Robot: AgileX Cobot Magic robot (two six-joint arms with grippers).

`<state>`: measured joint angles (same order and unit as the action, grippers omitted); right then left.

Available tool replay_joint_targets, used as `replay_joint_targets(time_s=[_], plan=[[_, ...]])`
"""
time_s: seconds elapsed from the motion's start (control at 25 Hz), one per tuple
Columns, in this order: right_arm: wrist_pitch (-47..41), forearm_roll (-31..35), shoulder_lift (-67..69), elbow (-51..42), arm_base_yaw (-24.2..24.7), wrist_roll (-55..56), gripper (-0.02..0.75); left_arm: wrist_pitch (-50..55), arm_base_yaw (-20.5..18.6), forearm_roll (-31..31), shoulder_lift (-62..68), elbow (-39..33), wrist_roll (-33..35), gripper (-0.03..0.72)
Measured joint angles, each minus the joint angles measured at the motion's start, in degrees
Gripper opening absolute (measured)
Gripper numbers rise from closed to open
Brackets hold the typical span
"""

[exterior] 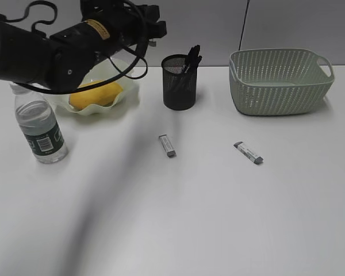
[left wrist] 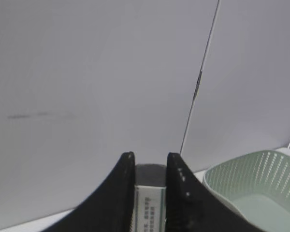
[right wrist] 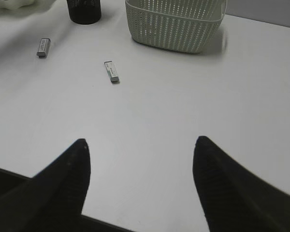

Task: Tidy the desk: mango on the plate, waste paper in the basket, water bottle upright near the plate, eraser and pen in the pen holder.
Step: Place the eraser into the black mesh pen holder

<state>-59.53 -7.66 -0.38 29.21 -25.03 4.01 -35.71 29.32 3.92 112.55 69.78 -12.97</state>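
White desk (exterior: pixel 178 218) up front, right gripper (right wrist: pixel 140 181) hovering spread wide over it, holding nothing. Two erasers (exterior: pixel 167 145) (exterior: pixel 248 152) lie mid-table, water bottle (exterior: pixel 41 131) upright left. Behind: mango (exterior: pixel 95 95) on plate (exterior: pixel 112 106), pen holder (exterior: pixel 179 82), basket (exterior: pixel 280 80). Left gripper (left wrist: pixel 150 181) pinches an eraser (left wrist: pixel 150 193) aloft.

Background: plain pale grey wall (exterior: pixel 218 23) behind the white table. A thin dark cable (exterior: pixel 244 23) hangs down the wall, slightly slanted, right of centre. Left of the cable, the left wrist view shows a faint dark smudge (left wrist: pixel 38 115) on the wall. Light is even and soft; no window visible.
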Motion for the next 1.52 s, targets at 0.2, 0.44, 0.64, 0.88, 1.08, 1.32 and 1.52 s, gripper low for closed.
replay_joint_targets(time_s=[0.2,0.44,0.64,0.88,1.08,1.32,1.52], plan=[[0.0,0.0,0.0,0.0,0.0,0.0,0.529,-1.99,0.0,0.06,6.94,9.17,0.0,0.142],[0.0,-0.13,0.0,0.0,0.0,0.3,0.529,-3.39,0.04,1.87,11.16,16.27,-2.19,0.142],[0.0,-0.38,0.0,-0.05,0.0,1.02,0.529,-3.4,0.17,5.42,14.13,16.72,-3.66,0.142],[0.0,-0.62,0.0,-0.05,0.0,1.3,0.529,-3.2,0.17,5.75,17.02,18.46,-3.83,0.142],[0.0,-1.2,0.0,-0.05,0.0,1.82,0.529,-3.14,0.17,5.75,17.83,19.98,-3.83,0.249],[0.0,-1.31,0.0,-0.05,0.0,2.06,0.529,-0.76,0.17,5.87,17.19,20.1,-3.83,0.436],[0.0,-1.31,0.0,-0.05,0.0,2.17,0.529,20.07,0.17,6.27,7.49,19.13,-3.77,0.442]])
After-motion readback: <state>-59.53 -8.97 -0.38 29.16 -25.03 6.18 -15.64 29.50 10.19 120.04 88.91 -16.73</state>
